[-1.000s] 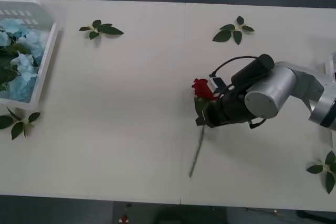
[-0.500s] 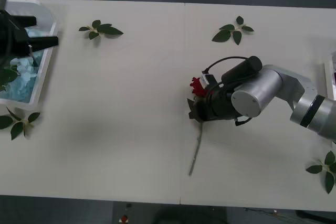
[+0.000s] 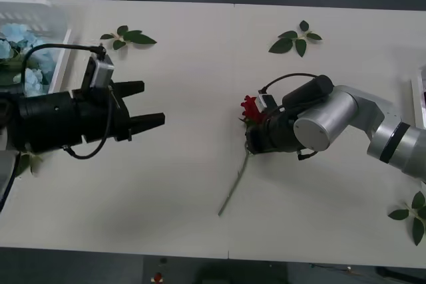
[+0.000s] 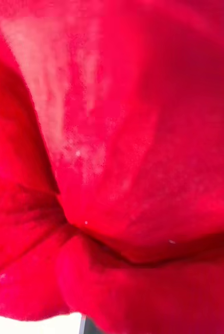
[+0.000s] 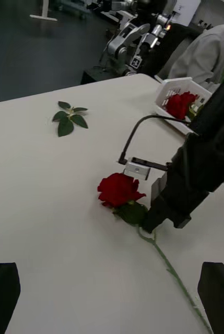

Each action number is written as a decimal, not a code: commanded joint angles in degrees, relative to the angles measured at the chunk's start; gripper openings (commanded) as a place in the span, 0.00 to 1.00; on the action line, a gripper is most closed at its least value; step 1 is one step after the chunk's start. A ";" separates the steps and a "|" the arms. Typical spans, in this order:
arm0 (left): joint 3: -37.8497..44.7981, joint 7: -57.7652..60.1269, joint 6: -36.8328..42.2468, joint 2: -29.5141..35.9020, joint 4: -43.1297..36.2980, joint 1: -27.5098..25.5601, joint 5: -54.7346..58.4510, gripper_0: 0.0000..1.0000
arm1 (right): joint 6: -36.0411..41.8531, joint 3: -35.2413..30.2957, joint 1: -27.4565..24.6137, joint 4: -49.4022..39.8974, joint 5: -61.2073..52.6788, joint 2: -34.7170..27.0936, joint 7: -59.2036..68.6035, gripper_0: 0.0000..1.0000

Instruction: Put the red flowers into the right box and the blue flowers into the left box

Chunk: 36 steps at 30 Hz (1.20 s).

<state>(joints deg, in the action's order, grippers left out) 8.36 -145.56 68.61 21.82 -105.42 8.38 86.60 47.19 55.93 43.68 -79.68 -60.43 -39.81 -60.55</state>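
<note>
One of the red flowers [image 3: 251, 109] lies at mid-table, its thin green stem [image 3: 233, 187] trailing toward the front edge. My right gripper [image 3: 253, 140] is shut on the stem just under the head [image 5: 119, 189], and red petals [image 4: 112, 156] press close to that wrist's camera. The left gripper [image 3: 145, 106] hovers open over the table's left half, black fingers [image 5: 2, 295] pointing at the rose. Blue flowers [image 3: 23, 48] lie in the left box [image 3: 58, 71] at the far left. The right box [image 5: 166, 88] holds more red roses [image 5: 180, 103]; its rim [image 3: 417, 94] shows at the right edge.
Loose green leaf sprigs lie at the back left [image 3: 130, 36], the back right [image 3: 295, 39] and the front right corner [image 3: 413, 214]. Bare white tabletop [image 3: 193, 131] separates the two grippers.
The left arm has swung from over the left box out to the table's left half, facing the rose. The rose's stem end has swung left in the right gripper's hold.
</note>
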 commanded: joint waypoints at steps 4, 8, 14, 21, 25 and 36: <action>1.04 -9.44 6.97 -6.26 -1.81 -0.82 -2.13 1.00 | 2.03 -4.25 0.01 -3.99 -0.74 -2.82 -0.54 0.00; 0.95 -9.44 11.19 -8.98 -1.72 -0.91 -3.54 1.00 | 7.74 -9.70 -0.17 -8.82 -1.01 -6.07 -0.54 0.00; 0.42 -9.44 14.00 -10.92 -1.72 -2.40 -3.36 1.00 | 18.47 -23.94 -5.44 -17.35 -0.57 -9.94 -1.15 0.00; -1.42 -9.44 11.28 -10.92 -1.72 -6.27 0.06 1.00 | 31.12 -46.17 -16.43 -27.37 -0.83 -13.46 -3.26 0.00; -2.74 -9.44 10.05 -11.97 -1.72 -7.59 1.47 1.00 | 34.20 -54.17 -18.19 -26.05 -1.27 -13.72 -9.24 0.00; -3.00 -9.44 7.94 -14.26 -1.37 -7.68 1.38 1.00 | 28.40 -56.11 -18.63 -11.55 -5.22 -15.21 -20.75 0.69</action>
<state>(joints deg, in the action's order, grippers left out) 4.85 -155.34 77.08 7.07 -105.43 0.76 87.46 76.83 0.29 23.79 -92.73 -63.98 -52.50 -76.61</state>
